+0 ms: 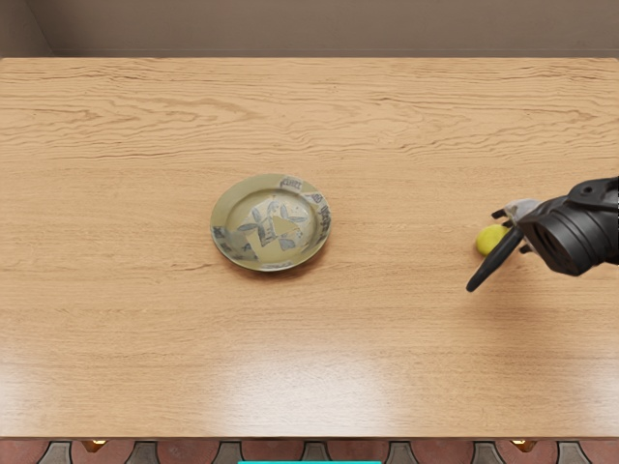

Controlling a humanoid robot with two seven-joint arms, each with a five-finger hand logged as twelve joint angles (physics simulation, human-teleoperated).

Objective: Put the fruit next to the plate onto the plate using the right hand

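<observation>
r. hand [510,238]: enters from the right edge, low over the table [145,338]; fingers loosely spread, one long finger stretched fwd-left, nothing gripped.
fruit [489,239]: small, yellow, on the wood just at the fingertips, partly hidden by them; contact can't be told.
plate [271,222]: round, olive w/ blue-grey pattern, well apart to the hand's left; whole painted face showing.
fruit vs plate: apart, fruit on the tabletop.

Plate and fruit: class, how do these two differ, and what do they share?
The plate is wide, flat and blue-patterned; the fruit is small, round and plain yellow. The plate lies mid-table, alone; the fruit lies far right, at the right hand. Both rest on the wooden table.
</observation>
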